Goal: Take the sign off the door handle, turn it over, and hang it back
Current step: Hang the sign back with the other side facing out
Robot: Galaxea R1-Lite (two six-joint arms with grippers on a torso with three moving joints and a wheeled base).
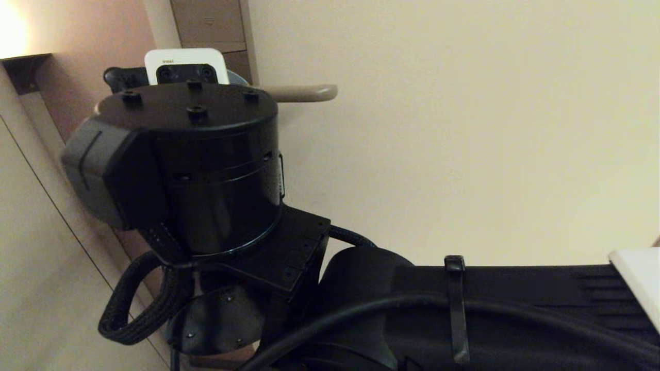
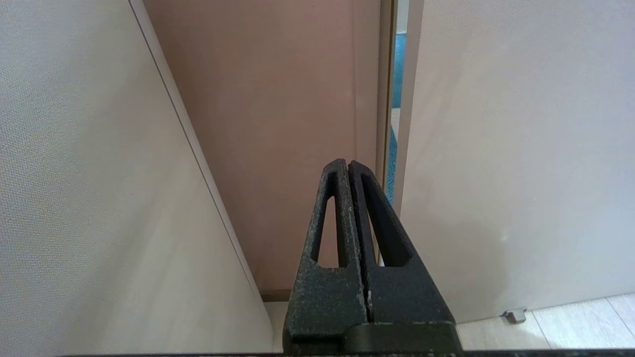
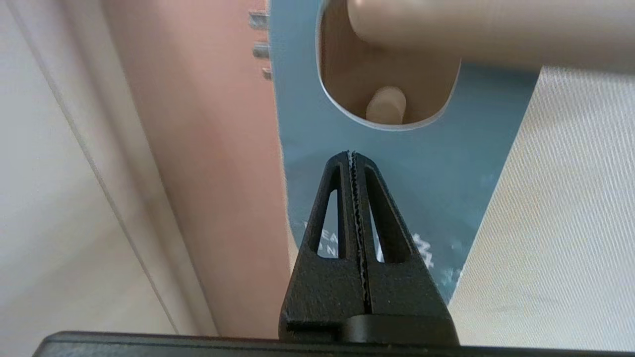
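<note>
The sign (image 3: pixel 446 163) hangs on the door handle (image 3: pixel 496 29), teal side with white lettering facing me and the lever passing through its oval hole. My right gripper (image 3: pixel 353 154) is shut and empty, its tips just in front of the teal face, right below the hole. In the head view the handle (image 1: pixel 304 93) sticks out from behind my raised right wrist (image 1: pixel 196 165), which hides the gripper and nearly all of the sign. My left gripper (image 2: pixel 347 162) is shut and empty, lower down, pointing toward the door's edge.
The thumb-turn knob (image 3: pixel 386 105) shows through the sign's hole. The pale door (image 1: pixel 464 129) fills the right side and a brown frame (image 3: pixel 198 148) runs along the left. A narrow gap (image 2: pixel 394 124) separates door and frame. A door stop (image 2: pixel 514 314) sits on the floor.
</note>
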